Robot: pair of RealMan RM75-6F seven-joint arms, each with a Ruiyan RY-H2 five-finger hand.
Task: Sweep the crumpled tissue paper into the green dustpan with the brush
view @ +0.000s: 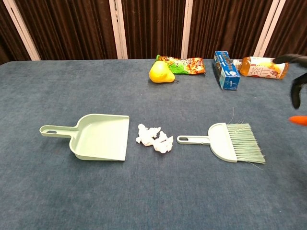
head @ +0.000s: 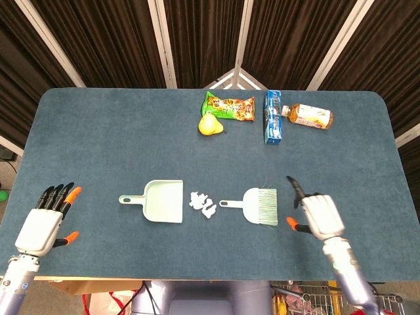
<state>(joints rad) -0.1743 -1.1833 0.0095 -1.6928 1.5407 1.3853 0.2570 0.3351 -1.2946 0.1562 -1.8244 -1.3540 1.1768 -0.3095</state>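
The green dustpan (head: 160,200) (view: 94,136) lies flat on the blue table, its mouth facing right. Crumpled white tissue (head: 203,203) (view: 154,137) sits just right of the mouth. Right of the tissue lies the pale green brush (head: 256,205) (view: 228,142), handle toward the tissue, bristles pointing right. My right hand (head: 315,214) hovers a little right of the bristles, fingers partly curled and holding nothing; in the chest view only its dark fingers (view: 296,86) show at the right edge. My left hand (head: 46,218) stays open near the table's front left corner.
At the back of the table (head: 105,144) lie a yellow pear (head: 209,124) (view: 160,72), a snack bag (head: 230,107) (view: 185,65), a blue box (head: 273,117) (view: 226,70) and a drink bottle (head: 310,116) (view: 263,67). A dark curtain hangs behind.
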